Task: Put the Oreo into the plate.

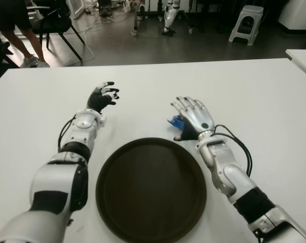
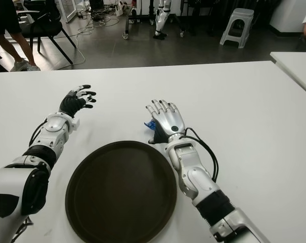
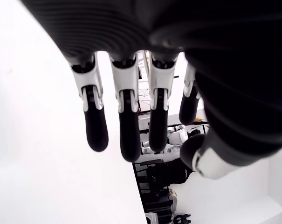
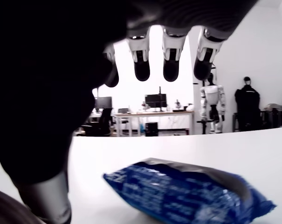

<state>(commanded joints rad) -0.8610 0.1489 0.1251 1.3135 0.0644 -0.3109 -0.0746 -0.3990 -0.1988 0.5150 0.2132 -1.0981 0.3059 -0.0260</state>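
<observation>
Head eyes look down at the table [image 1: 254,91]; wrist cameras sit close under their hands.

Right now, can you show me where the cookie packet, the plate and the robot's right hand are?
Cookie packet [image 4: 187,193]: right wrist view, middle of the blue wrapper.
Plate [image 1: 150,188]: left eye view, bare dark centre.
Right hand [image 1: 195,119]: left eye view, back of the hand, above the packet, fingers spread.

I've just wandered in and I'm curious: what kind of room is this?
Probably a robotics lab or workshop: another humanoid robot stands in the background, desks carry monitors, and cables trail across the floor beyond the white table.
</observation>
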